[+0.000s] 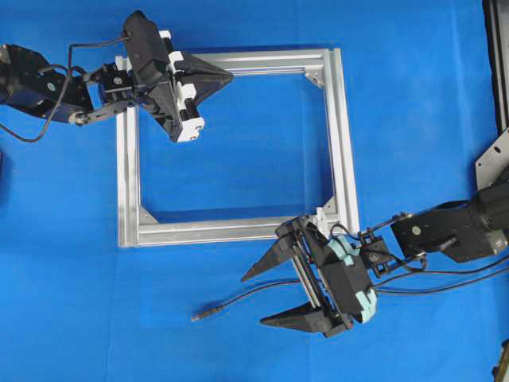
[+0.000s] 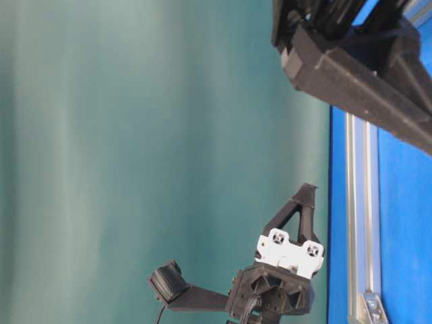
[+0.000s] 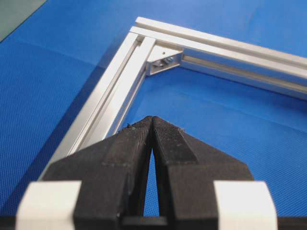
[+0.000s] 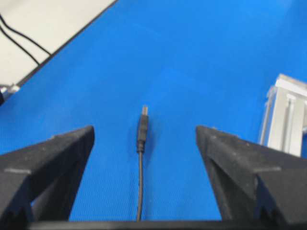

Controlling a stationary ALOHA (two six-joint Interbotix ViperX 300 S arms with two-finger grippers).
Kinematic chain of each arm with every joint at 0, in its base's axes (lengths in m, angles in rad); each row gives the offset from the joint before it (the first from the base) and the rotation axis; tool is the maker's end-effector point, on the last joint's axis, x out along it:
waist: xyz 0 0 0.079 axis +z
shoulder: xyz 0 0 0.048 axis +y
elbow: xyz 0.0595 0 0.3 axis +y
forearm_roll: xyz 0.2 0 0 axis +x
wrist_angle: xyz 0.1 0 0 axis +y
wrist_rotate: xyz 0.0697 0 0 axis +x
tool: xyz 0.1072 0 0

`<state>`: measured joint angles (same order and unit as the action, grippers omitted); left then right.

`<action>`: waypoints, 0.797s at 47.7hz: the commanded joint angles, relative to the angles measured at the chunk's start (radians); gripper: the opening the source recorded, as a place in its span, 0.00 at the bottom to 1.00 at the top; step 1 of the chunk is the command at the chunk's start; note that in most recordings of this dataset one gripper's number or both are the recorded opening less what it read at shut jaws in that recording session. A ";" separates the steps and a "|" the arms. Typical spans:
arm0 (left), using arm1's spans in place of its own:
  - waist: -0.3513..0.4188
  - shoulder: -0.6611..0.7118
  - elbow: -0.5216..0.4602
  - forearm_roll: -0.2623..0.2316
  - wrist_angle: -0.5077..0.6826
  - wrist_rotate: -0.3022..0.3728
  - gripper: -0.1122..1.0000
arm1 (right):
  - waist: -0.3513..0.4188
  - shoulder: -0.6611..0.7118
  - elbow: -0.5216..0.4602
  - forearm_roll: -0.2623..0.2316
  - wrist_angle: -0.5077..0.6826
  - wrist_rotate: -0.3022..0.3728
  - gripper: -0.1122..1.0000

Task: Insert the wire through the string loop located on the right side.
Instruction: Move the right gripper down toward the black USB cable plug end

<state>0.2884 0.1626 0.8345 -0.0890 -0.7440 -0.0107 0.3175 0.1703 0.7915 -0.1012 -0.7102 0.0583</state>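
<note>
Ahead of my wide-spread right gripper [image 1: 269,296]: bare blue mat [image 1: 95,318] around the wire [image 1: 238,302]; silver frame [image 1: 343,143] just beside.

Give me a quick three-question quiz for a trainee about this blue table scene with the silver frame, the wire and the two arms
1. True or false: the right tool is open, and the wire lies on the blue mat between its fingers.
2. Which way does the wire's plug point in the overhead view? A) toward the left edge B) toward the right edge C) into the frame
3. Fill in: the left tool is ____, with its tip above the top bar of the silver frame.

Key: 1 true. 2 A. 3 shut; the left wrist view shows the fingers pressed together with nothing between them.
</note>
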 commanded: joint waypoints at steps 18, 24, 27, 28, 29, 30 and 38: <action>-0.002 -0.031 -0.008 0.003 -0.012 0.002 0.10 | 0.025 0.218 -0.147 0.054 0.000 0.043 0.82; -0.003 -0.031 -0.006 0.003 -0.012 0.002 0.10 | 0.025 0.235 -0.153 0.072 0.000 0.043 0.82; -0.005 -0.032 -0.006 0.003 -0.012 0.002 0.10 | 0.023 0.235 -0.153 0.075 0.002 0.043 0.82; -0.005 -0.032 -0.006 0.003 -0.012 0.002 0.10 | 0.021 0.236 -0.153 0.077 0.002 0.043 0.82; -0.005 -0.032 -0.006 0.003 -0.012 0.002 0.10 | 0.020 0.236 -0.153 0.078 0.002 0.043 0.82; -0.006 -0.032 -0.006 0.003 -0.012 0.002 0.10 | 0.020 0.238 -0.153 0.081 0.002 0.043 0.82; -0.005 -0.032 -0.005 0.003 -0.012 0.002 0.10 | 0.014 0.239 -0.153 0.091 0.037 0.043 0.77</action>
<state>0.2853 0.1611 0.8360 -0.0890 -0.7455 -0.0107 0.3375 0.4264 0.6535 -0.0153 -0.6842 0.0997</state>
